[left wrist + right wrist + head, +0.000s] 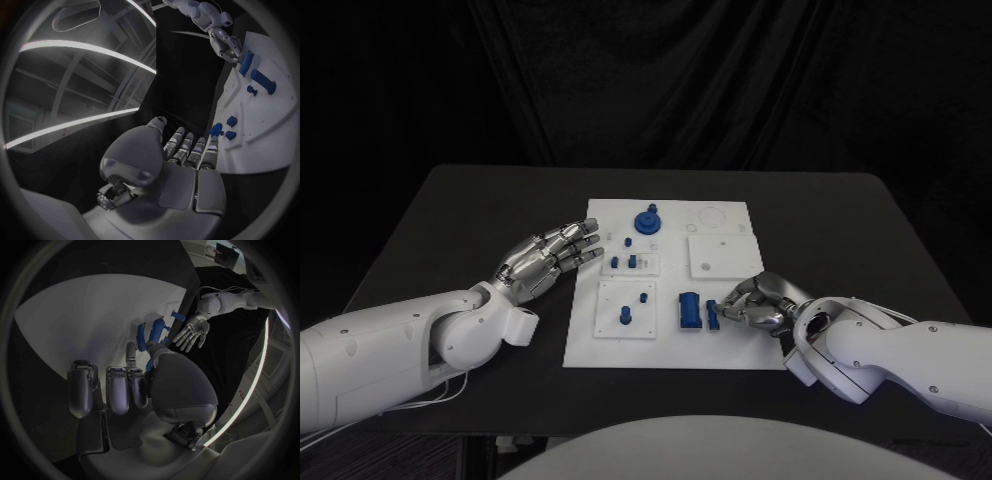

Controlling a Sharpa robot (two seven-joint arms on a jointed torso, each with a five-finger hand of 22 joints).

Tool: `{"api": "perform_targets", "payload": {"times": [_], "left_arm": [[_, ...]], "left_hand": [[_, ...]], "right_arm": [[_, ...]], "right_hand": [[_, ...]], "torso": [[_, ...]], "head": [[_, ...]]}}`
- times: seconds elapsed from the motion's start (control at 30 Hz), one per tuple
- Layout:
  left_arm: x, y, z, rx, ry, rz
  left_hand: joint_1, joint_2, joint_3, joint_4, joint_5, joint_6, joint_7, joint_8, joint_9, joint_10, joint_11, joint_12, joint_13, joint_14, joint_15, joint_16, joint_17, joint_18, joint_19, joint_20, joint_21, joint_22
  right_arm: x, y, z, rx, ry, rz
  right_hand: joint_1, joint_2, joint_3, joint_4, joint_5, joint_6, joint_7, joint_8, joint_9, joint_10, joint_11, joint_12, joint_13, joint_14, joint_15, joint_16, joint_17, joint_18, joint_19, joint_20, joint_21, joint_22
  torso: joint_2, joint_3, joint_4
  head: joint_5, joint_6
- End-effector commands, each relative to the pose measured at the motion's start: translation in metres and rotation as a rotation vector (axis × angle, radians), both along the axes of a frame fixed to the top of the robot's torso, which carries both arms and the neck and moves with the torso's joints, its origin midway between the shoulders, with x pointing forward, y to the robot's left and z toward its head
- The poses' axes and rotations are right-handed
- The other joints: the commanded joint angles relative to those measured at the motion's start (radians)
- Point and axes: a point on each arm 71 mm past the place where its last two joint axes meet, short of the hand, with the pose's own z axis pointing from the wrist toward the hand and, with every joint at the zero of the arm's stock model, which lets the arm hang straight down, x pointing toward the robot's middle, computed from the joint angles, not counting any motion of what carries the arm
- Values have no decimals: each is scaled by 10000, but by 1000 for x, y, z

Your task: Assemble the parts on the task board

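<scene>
A: What are the fingers doing?
B: Right hand [756, 301] pinches a small blue part [714, 315] on the task board [733, 352], probably to seat it by the blue block [689, 309]. Left hand [551, 254] hovers spread, grasping nothing.
A: Around them?
B: Black table [473, 210], dark curtain [661, 70] behind

The right hand [134, 382] pinches a blue part [141, 335] over the white task board [81, 315], its other fingers curled. Nearby stand several more blue pieces [164, 325]. The left hand [194, 332] is spread wide.
</scene>
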Motion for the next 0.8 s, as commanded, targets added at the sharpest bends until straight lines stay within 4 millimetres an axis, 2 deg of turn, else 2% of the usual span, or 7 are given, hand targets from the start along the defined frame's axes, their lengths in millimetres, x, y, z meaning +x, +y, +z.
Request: {"api": "perform_targets", "payload": {"times": [0.03, 0.37, 0.5, 0.57, 0.6, 0.73, 0.8], "left_arm": [[-1, -1, 1, -171, -40, -64], [-1, 1, 1, -149, -37, -30], [-1, 1, 1, -146, -38, -24], [-1, 1, 0, -147, -37, -26], [-1, 1, 0, -148, -36, -27], [-1, 0, 0, -147, -33, -32], [-1, 0, 0, -146, -33, -31]], "left_hand": [[106, -17, 71, -8, 59, -12, 285, 67, 5, 6, -22, 34, 10, 72, 5, 48, 13, -150, 56, -21, 55, -10], [104, -14, 90, -11, 60, -8, 289, 77, 5, -2, -30, 31, 9, 74, 15, 52, 14, -158, 64, -20, 58, -9], [104, -14, 90, -11, 60, -8, 289, 77, 5, -2, -30, 31, 9, 74, 15, 52, 14, -158, 64, -20, 58, -9], [104, -14, 90, -11, 60, -8, 289, 77, 5, -2, -30, 31, 9, 74, 15, 52, 14, -158, 64, -20, 58, -9], [104, -14, 90, -11, 60, -8, 289, 77, 5, -2, -30, 31, 9, 74, 15, 52, 14, -158, 64, -20, 58, -9], [104, -14, 90, -11, 60, -8, 289, 77, 5, -2, -30, 31, 9, 74, 15, 52, 14, -158, 64, -20, 58, -9], [104, -14, 90, -11, 60, -8, 289, 77, 5, -2, -30, 31, 9, 74, 15, 52, 14, -158, 64, -20, 58, -9]], "right_arm": [[2, 0, 9, 76, -1401, 190], [0, 2, 30, 285, -4273, 1234], [-2, 3, 32, 365, -4579, 1586], [-3, 3, 32, 374, -4585, 1725], [-3, 4, 32, 371, -4565, 1778], [-4, 4, 30, 310, -4394, 1972], [-5, 4, 29, 240, -4299, 2065]], "right_hand": [[202, -23, 17, -127, 343, 3, -43, 84, -9, 1043, -25, 28, 2628, 947, 7, 2, 1967, 119, 425, 25, 59, 2165], [982, -224, 164, -698, 1546, 34, -73, 122, -143, 1043, -64, 28, 2628, 988, -32, 87, 2182, 55, 532, -21, 295, 2251], [1208, -208, 392, -914, 2715, -7, 31, -80, -419, 1043, 21, 28, 2628, 988, 31, 92, 2191, 38, 550, 20, 349, 2269], [1159, -239, 554, -929, 3343, -205, 195, -506, -794, 1043, 138, 28, 2628, 990, 125, 97, 2202, 32, 556, 81, 369, 2275], [1078, -285, 752, -956, 3407, -115, 337, -1064, -1350, 1043, 255, 28, 2628, 994, 231, 106, 2223, 26, 562, 192, 390, 2281], [940, -432, 1048, -1058, 3226, 120, 506, -2146, -2370, 1043, 424, 28, 2628, 997, 392, 118, 2247, 22, 571, 347, 428, 2290], [913, -467, 1105, -1112, 3187, 234, 533, -2388, -2627, 1043, 469, 28, 2628, 995, 420, 117, 2240, 25, 565, 385, 423, 2287]], "torso": [[2, 1, -1], [2, -1, 0], [0, -1, -5], [1, 0, -1], [1, -1, 2], [0, 0, -2], [-1, -4, -7]], "head": [[9, -2], [21, -2], [20, -2], [12, -2], [6, -2], [11, -2], [30, -2]]}}
